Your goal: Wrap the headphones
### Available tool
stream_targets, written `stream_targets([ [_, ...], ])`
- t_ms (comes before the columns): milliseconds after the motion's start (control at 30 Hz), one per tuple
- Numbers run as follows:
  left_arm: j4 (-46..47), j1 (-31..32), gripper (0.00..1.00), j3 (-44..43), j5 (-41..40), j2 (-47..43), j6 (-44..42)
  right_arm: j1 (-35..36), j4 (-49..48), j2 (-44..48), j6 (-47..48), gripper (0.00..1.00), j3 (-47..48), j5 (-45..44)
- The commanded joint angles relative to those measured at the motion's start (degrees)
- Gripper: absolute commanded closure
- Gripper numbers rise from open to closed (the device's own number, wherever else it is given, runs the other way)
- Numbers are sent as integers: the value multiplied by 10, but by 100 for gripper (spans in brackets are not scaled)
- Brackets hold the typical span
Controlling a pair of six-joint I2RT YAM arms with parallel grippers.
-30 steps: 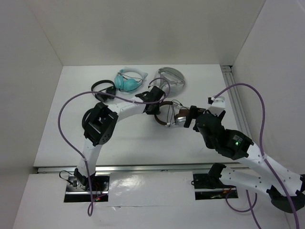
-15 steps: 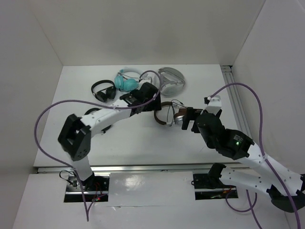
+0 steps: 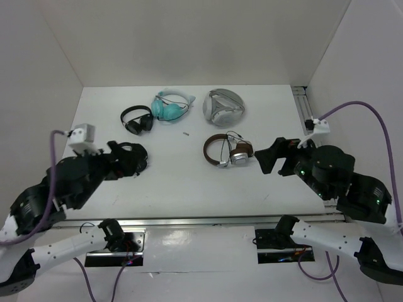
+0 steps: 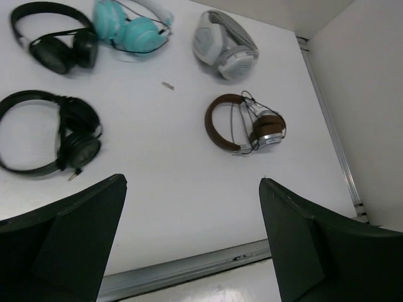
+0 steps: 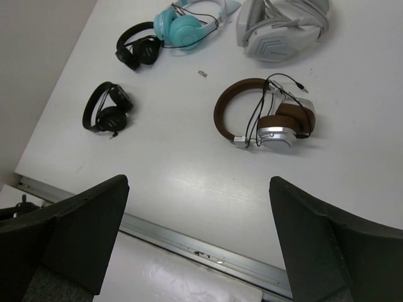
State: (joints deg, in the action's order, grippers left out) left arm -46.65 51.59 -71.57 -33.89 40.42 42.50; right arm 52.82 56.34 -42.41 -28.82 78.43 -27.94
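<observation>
The headphones (image 3: 227,151), with brown band, silver cups and thin black cable looped across them, lie alone on the white table right of centre. They also show in the left wrist view (image 4: 242,123) and the right wrist view (image 5: 264,116). My left gripper (image 3: 135,161) hangs open at the near left, well away from them and above a black pair; its view (image 4: 192,182) shows nothing between the jaws. Just right of the headphones, my right gripper (image 3: 272,157) is raised and open, also with nothing between its jaws (image 5: 198,181).
At the back lie a black pair (image 3: 136,119), a teal pair (image 3: 170,107) and a white-grey pair (image 3: 222,107). Another black pair (image 4: 56,129) lies at the left. A small grey bit (image 3: 186,133) sits mid-table. A metal rail (image 3: 189,221) runs along the near edge.
The left gripper has opened, leaving the headphones, and its arm has swung back to the near left. The right arm has drawn back to the right. The headphones stay in place.
</observation>
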Motion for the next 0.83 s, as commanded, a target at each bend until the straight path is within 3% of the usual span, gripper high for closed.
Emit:
stream_targets([
  [0,-141,0,1,3,-50,-44,21,-6,91,16,13,0,49,10],
  [100,-216,0,1,-12,-57,-87,42,-17,135,22,24,0,89,-5],
  [333,-295,16,1,-1,-57,-191,88,-29,185,49,30,0,111,-23],
  [800,-316,29,1,-9,-43,-229,106,-29,185,53,25,0,95,-34],
])
